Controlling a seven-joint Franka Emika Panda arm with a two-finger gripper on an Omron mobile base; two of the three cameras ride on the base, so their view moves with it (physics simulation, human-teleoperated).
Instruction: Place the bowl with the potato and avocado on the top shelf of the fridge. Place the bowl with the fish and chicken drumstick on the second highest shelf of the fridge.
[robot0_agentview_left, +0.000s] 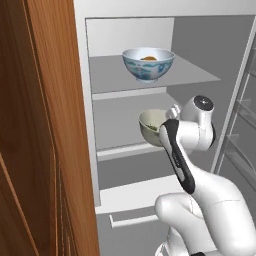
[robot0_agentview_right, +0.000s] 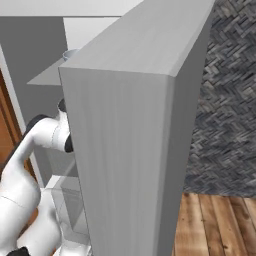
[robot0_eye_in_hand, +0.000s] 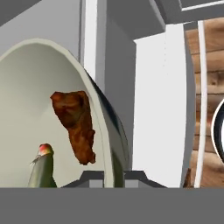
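Observation:
A blue-and-white patterned bowl (robot0_agentview_left: 148, 64) stands on the top shelf (robot0_agentview_left: 110, 75) of the open fridge (robot0_agentview_left: 82, 100). The orange-brown potato (robot0_agentview_left: 149, 58) shows above its rim; the avocado is hidden inside. A pale cream bowl (robot0_agentview_left: 151, 125) is over the front right of the second highest shelf (robot0_agentview_left: 115, 125); I cannot tell whether it rests on it. My gripper (robot0_agentview_left: 167, 120) is shut on its right rim. In the hand view the rim (robot0_eye_in_hand: 105, 131) runs down between my fingertips (robot0_eye_in_hand: 92, 177), with the reddish-brown chicken drumstick (robot0_eye_in_hand: 76, 124) and the greenish fish (robot0_eye_in_hand: 41, 168) inside.
A tall wooden cabinet (robot0_agentview_left: 40, 125) stands close on the left. The fridge door with its racks (robot0_agentview_left: 245, 120) hangs open on the right; its grey outer face (robot0_agentview_right: 140, 150) blocks the right base view. A white drawer (robot0_agentview_left: 135, 200) sits below the shelves.

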